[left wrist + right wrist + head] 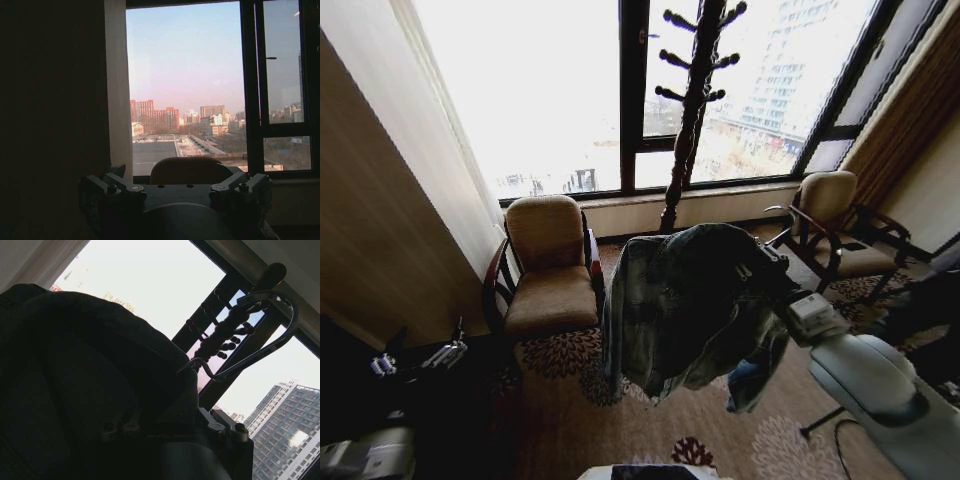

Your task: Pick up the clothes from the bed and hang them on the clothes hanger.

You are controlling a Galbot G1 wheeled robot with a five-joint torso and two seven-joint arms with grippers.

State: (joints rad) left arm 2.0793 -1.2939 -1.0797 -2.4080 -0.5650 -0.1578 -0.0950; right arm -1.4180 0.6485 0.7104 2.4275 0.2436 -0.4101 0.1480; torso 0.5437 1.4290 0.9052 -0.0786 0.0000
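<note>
Right arm (880, 385), jacket (690, 300) clear of coat stand (688, 110)

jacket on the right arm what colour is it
Faded dark-blue denim jacket; clearest in the head view.

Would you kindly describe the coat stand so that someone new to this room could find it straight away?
Start at the large window across the far wall. Before its dark central frame, between two tan armchairs, rises the coat stand, a tall, dark, turned wooden pole. Short knob-tipped pegs branching from its upper part set it apart from the straight window frame; the denim jacket carried at the right gripper hangs before its base.
</note>
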